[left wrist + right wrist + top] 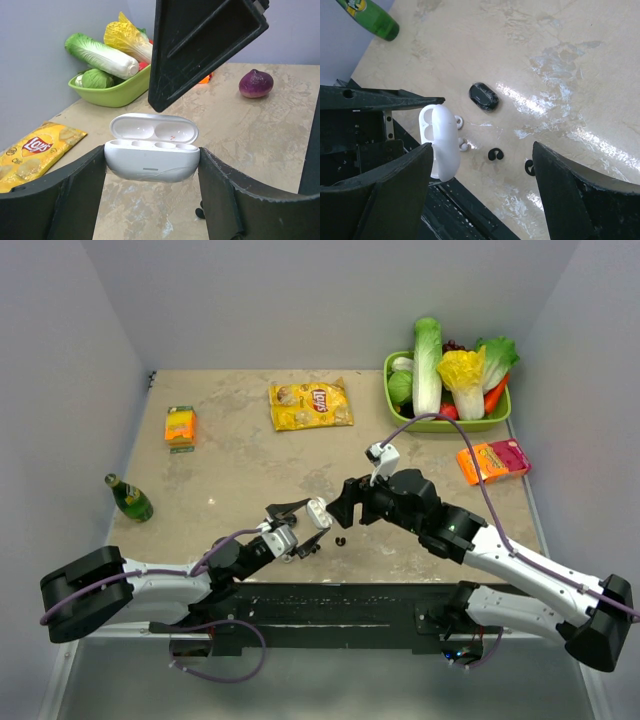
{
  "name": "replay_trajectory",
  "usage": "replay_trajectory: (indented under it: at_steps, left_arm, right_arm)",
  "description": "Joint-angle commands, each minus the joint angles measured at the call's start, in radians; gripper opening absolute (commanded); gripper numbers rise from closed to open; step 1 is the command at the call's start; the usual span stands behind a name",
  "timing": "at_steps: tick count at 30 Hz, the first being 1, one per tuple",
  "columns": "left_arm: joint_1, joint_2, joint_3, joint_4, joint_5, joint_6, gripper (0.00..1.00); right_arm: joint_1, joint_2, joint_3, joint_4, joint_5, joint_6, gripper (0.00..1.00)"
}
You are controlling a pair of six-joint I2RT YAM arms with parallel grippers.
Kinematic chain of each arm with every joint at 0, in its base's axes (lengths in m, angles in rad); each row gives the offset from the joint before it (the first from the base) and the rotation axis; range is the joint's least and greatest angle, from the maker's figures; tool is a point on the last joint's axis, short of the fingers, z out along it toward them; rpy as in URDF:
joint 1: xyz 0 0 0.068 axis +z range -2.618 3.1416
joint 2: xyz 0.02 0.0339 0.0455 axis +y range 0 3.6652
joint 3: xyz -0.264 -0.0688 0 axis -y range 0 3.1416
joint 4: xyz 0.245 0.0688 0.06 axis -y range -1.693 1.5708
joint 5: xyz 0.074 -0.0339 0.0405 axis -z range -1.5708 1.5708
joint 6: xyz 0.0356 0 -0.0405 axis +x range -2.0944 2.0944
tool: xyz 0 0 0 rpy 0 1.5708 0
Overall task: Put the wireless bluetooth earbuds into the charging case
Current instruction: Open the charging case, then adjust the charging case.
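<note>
Items shown, by count: one open white charging case (pixel 150 160); two whitish earbuds (pixel 458 120); two dark earbuds (pixel 495 154); one dark oval object (pixel 483 96); one green bottle (pixel 129 498); one Lay's chip bag (pixel 310 405); one purple onion (pixel 256 82); one green bowl (pixel 115 95) of vegetables; one orange carton (pixel 180 426); one orange-pink packet (pixel 492 461).

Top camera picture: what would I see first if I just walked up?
Probably the open white earbud case, pinched in the left gripper near the front middle of the table, with tiny earbuds lying close by. Next comes the green bowl piled with vegetables at the far right corner, then the yellow chip bag at the far middle.
</note>
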Motion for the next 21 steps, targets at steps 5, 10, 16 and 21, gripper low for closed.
replay_trajectory:
  at_steps: [5,10,16,21]
  left_arm:
    - [-0.009,-0.012,-0.007,0.064,-0.024,0.016,0.00]
    - [-0.009,-0.001,0.013,0.044,-0.029,0.005,0.00]
    - [-0.009,0.001,0.020,0.044,-0.018,0.001,0.00]
    - [-0.012,-0.004,0.022,0.044,-0.010,0.001,0.00]
  right_arm:
    - [-0.004,-0.056,-0.007,0.091,-0.062,-0.002,0.82]
    - [-0.004,-0.012,0.004,0.105,-0.124,-0.020,0.76]
    - [-0.004,0.034,0.016,0.099,-0.132,-0.037,0.71]
    - [-0.004,0.049,0.019,0.104,-0.126,-0.040,0.67]
